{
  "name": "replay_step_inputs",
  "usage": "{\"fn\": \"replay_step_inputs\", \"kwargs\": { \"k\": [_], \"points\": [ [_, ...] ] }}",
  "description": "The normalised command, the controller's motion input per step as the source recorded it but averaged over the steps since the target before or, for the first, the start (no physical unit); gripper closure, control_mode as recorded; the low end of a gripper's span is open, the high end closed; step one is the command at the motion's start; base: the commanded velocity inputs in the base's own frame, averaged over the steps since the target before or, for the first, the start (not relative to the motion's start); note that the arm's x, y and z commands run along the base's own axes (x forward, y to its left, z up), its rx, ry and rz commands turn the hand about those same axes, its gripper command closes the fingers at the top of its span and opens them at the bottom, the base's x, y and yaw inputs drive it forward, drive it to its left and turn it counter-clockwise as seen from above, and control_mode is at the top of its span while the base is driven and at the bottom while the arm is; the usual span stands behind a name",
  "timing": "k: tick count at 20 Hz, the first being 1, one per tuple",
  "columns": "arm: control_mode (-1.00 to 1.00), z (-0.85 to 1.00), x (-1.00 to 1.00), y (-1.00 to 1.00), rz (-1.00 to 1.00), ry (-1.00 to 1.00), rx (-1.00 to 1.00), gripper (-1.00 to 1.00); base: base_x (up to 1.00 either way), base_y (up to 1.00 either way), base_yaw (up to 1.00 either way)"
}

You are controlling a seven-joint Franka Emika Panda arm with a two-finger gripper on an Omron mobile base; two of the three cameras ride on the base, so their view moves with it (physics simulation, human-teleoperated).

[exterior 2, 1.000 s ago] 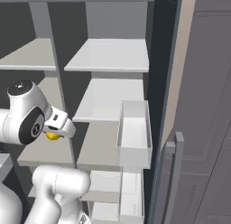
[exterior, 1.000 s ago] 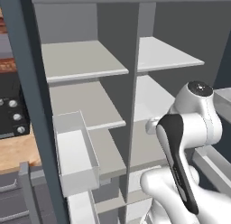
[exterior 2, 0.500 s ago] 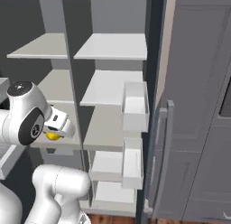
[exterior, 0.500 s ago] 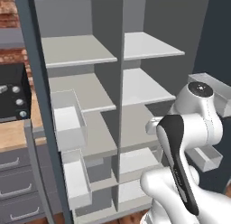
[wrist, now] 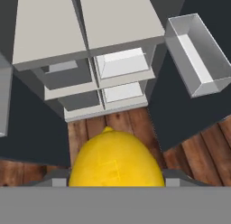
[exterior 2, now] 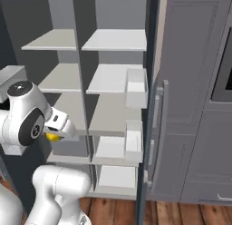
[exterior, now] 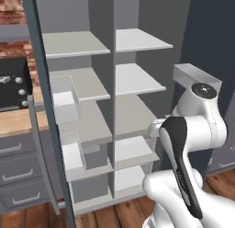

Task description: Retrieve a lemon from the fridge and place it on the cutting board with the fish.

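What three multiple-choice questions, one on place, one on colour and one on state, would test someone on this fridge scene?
1. Where is the lemon?
A. on a top shelf
B. in the end effector
C. on the floor

2. What colour is the floor?
A. brown wood
B. white tile
C. green carpet

3. How are the doors of the fridge?
A. both closed
B. removed
C. open

Answers:
1 B, the hand view shows the fruit between the fingertips.
2 A, brown planks lie below the fridge.
3 C, the shelves are exposed and door bins hang to the sides.
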Motion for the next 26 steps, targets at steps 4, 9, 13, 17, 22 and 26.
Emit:
{"fn": "replay_step_inputs", "kwargs": {
  "k": [4,9,13,17,22,26],
  "points": [
    [1.0,0.0,0.0,0.0,0.0,0.0,0.0,1.0,-0.57,0.28,0.0],
    [1.0,0.0,0.0,0.0,0.0,0.0,0.0,1.0,-0.39,0.67,0.0],
    [1.0,0.0,0.0,0.0,0.0,0.0,0.0,1.0,-0.12,0.95,0.0],
    [1.0,0.0,0.0,0.0,0.0,0.0,0.0,1.0,-0.17,1.0,0.0],
    [1.0,0.0,0.0,0.0,0.0,0.0,0.0,1.0,-0.19,0.98,0.0],
    [1.0,0.0,0.0,0.0,0.0,0.0,0.0,1.0,-0.05,0.9,0.0]
  ]
}}
